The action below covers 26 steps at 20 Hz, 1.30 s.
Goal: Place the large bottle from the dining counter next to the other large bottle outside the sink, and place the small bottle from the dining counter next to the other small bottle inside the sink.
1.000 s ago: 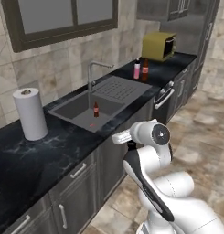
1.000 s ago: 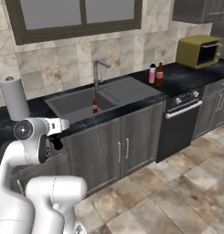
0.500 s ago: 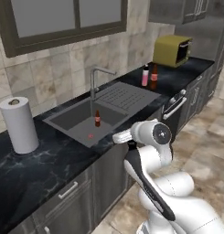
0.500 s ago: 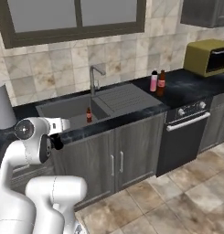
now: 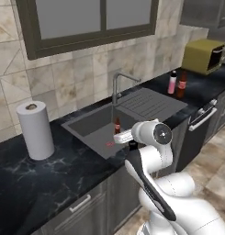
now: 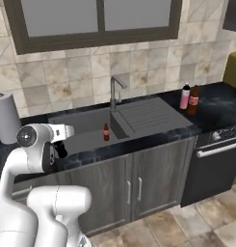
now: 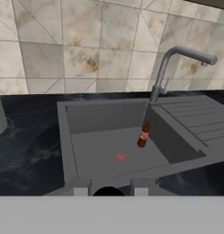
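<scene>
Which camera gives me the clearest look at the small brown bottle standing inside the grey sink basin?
The hand view: the small brown red-labelled bottle stands upright, unobstructed, near the basin's faucet-side wall. In the right base view it is whole but tiny. In the left base view the arm hides its lower part.

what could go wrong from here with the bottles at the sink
1. The small bottle stands upright in the sink, close to the basin's right wall under the faucet. Anything lowered beside it could tip it.
2. The dark brown bottle and the pink bottle stand very close together on the counter, so a sweep of the arm there might knock both over.
3. The tool shows just its tips, so whether it carries anything is unclear.
</scene>
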Tool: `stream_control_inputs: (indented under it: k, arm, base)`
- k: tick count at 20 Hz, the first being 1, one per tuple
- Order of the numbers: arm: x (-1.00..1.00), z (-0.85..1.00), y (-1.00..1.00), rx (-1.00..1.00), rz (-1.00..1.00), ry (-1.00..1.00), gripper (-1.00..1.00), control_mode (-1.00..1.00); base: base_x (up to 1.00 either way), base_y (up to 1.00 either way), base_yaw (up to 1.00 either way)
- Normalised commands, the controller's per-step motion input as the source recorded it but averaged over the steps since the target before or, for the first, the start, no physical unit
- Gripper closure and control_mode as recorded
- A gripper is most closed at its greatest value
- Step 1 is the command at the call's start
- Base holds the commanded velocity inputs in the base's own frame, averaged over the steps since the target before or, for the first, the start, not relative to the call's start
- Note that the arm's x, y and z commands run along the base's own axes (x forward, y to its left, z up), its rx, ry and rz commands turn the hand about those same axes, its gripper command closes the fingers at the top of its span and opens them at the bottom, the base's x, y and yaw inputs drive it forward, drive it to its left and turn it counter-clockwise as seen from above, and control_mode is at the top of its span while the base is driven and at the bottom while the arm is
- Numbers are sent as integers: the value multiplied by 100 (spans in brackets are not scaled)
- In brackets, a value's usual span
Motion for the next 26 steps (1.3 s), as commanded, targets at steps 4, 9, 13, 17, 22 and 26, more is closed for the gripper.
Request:
stream_control_inputs:
  k: [4, 9, 13, 17, 22, 26]
  arm:
    - [0, 0, 0, 0, 0, 0, 100, 100]
    - [0, 0, 0, 0, 0, 0, 100, 100]
    - [0, 0, 0, 0, 0, 0, 100, 100]
    - [0, 0, 0, 0, 0, 0, 100, 100]
    - [0, 0, 0, 0, 0, 0, 100, 100]
    - [0, 0, 0, 0, 0, 0, 100, 100]
  base:
    - [5, -15, 27]
    - [0, -30, 28]
    - [0, -48, 31]
    - [0, -50, 25]
    - [0, -54, 21]
    - [0, -54, 19]
